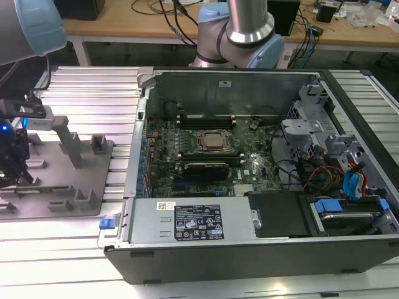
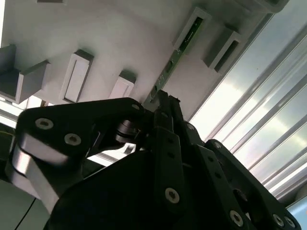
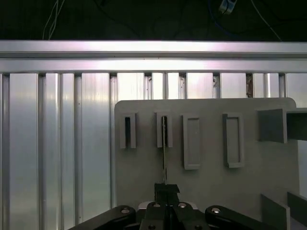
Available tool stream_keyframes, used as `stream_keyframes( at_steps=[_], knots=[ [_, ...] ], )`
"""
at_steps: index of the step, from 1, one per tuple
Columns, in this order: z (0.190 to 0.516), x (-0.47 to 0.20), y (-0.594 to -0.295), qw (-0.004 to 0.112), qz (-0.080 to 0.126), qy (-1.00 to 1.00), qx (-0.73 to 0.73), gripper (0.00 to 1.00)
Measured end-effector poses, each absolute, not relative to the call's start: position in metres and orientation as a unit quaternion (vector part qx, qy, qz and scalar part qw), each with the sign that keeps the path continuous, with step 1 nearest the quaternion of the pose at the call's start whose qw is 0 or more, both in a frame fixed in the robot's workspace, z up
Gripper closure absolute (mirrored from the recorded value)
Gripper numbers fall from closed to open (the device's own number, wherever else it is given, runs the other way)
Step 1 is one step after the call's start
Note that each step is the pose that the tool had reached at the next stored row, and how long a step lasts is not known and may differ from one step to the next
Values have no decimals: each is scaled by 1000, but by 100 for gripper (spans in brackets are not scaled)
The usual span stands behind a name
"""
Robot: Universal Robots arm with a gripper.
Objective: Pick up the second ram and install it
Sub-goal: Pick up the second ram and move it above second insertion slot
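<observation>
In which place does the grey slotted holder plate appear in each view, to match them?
Exterior view: grey holder plate at the exterior view's left, beside the computer case.
First wrist view: plate beyond the end effector, holding the RAM stick.
Second wrist view: plate beyond the end effector.
Shared landmark: the ribbed aluminium table beneath it.

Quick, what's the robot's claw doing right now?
Gripper: closed on the second ram, which stands on edge in the grey holder.
</observation>
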State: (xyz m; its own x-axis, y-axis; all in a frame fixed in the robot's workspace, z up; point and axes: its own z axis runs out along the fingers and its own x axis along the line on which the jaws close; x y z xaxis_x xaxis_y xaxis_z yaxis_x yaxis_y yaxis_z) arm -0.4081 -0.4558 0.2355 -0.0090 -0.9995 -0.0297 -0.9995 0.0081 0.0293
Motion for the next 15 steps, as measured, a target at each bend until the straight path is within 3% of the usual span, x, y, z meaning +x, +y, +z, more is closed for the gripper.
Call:
stream_keyframes(
  at_steps=[3, 15],
  knots=[
    [234, -408, -455, 0, 21, 710, -704, 72],
    [208, -417, -449, -4, 17, 710, -704, 72]
  ],
)
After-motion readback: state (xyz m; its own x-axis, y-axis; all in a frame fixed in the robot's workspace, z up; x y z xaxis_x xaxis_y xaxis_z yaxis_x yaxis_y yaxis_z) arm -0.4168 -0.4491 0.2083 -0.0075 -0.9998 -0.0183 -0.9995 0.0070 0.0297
